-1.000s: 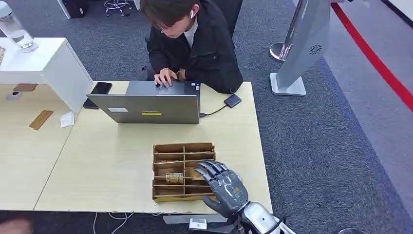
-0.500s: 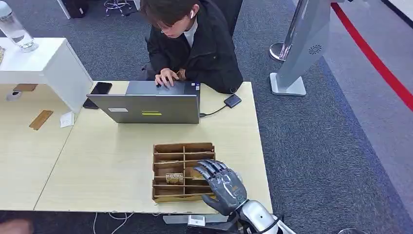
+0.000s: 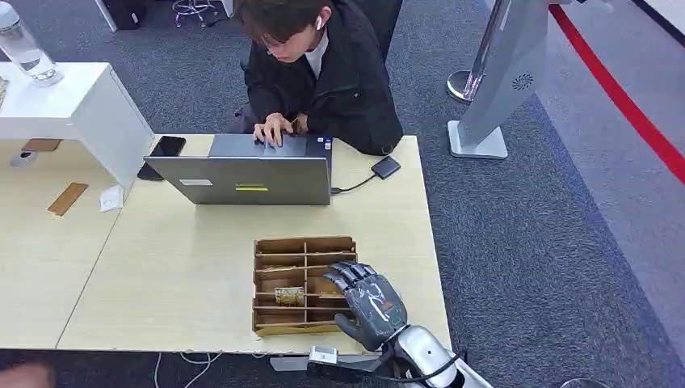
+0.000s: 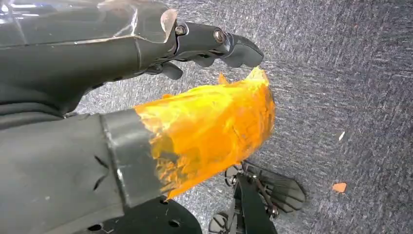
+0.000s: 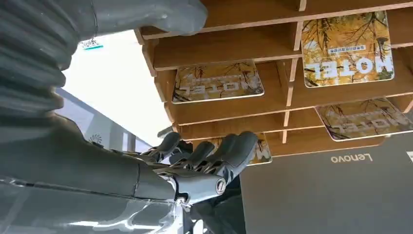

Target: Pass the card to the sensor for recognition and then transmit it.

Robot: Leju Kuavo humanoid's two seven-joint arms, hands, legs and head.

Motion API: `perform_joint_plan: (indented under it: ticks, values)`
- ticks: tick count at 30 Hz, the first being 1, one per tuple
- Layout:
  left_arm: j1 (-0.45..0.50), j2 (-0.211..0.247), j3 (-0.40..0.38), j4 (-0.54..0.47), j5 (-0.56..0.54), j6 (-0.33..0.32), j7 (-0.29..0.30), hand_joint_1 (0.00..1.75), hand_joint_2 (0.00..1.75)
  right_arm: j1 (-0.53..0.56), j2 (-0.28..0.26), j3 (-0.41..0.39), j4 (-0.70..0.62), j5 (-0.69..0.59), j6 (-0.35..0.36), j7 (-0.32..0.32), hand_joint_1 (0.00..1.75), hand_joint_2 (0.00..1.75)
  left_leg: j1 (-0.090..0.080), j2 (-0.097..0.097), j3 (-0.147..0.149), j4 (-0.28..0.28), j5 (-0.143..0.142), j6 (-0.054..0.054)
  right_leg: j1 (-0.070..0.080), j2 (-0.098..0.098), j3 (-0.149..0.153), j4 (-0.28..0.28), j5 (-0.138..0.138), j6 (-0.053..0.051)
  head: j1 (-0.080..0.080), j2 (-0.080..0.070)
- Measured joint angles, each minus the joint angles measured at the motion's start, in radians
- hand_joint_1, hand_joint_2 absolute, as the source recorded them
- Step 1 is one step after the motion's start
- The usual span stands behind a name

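Right wrist view: grey right hand [image 5: 195, 165], fingers loosely apart and empty, nears thin, stiff, slippery yellow hotel card [image 5: 217, 81]; pinch its free edge.

Right hand reaching out, left hand hanging down

The right hand [image 3: 370, 301] comes in from the bottom on its silver arm [image 3: 424, 360], palm down, fingers [image 5: 229, 151] bent forward a little. The left hand [image 4: 146, 97] hangs low, its fingers [image 4: 229, 44] open.
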Motion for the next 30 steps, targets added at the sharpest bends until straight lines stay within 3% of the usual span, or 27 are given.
perform_joint_plan:
  ticks: [6,17,30]
  values:
    - [0.000,0.000,0.000,0.000,0.000,0.000,0.000,0.00,0.00,-0.002,0.005,-0.004,0.009,0.000,0.000,0.000,0.66,1.75,0.000,0.000,0.000,0.000,0.000,0.000,0.000,0.000,0.000,0.000,0.000,0.000,0.000,0.000]
    - [0.000,0.000,0.000,-0.003,-0.006,-0.002,0.002,0.00,0.00,-0.009,0.012,-0.005,0.023,0.000,0.003,0.000,0.79,1.75,0.000,0.000,0.000,0.000,0.000,0.000,0.000,0.000,0.000,0.000,0.000,0.000,0.000,0.000]
    - [0.000,-0.003,0.001,-0.008,-0.006,-0.006,0.002,0.00,0.00,-0.011,0.015,-0.005,0.026,0.000,0.003,0.000,0.82,1.75,0.000,0.000,0.000,0.000,0.000,0.000,0.000,0.000,0.000,0.000,0.000,0.000,0.000,0.000]
